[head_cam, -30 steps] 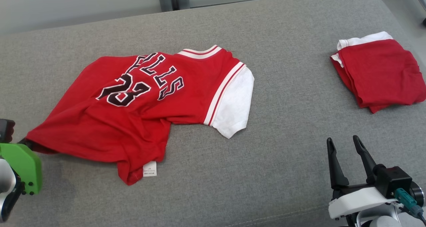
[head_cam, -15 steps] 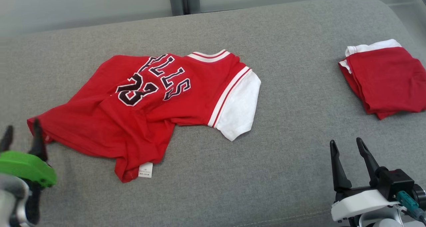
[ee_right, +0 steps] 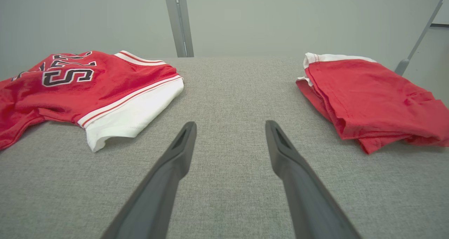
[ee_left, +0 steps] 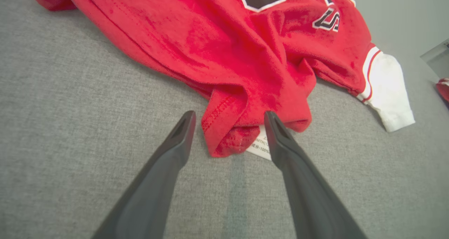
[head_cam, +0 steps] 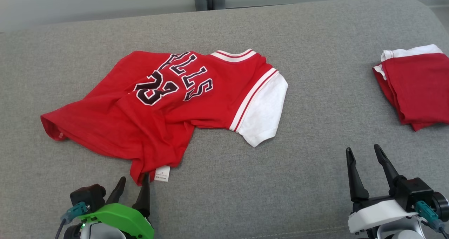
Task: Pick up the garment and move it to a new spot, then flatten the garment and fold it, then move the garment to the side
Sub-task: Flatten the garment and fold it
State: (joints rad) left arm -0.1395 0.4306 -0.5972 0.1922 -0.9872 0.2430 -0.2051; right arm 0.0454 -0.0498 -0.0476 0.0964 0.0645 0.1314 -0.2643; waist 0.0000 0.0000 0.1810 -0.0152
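Swung over from the hem's far end, our left fingers [ee_left: 174,151] now stand spread and released, a labelled corner of the red jersey [head_cam: 168,102] between their tips, perhaps touching one. Our right fingers [head_cam: 352,176] gape empty, the jersey well off to their left.

Garment [head_cam: 210,106] thin cloth, prob. smooth; cushion [head_cam: 315,169] coarse matt weave.
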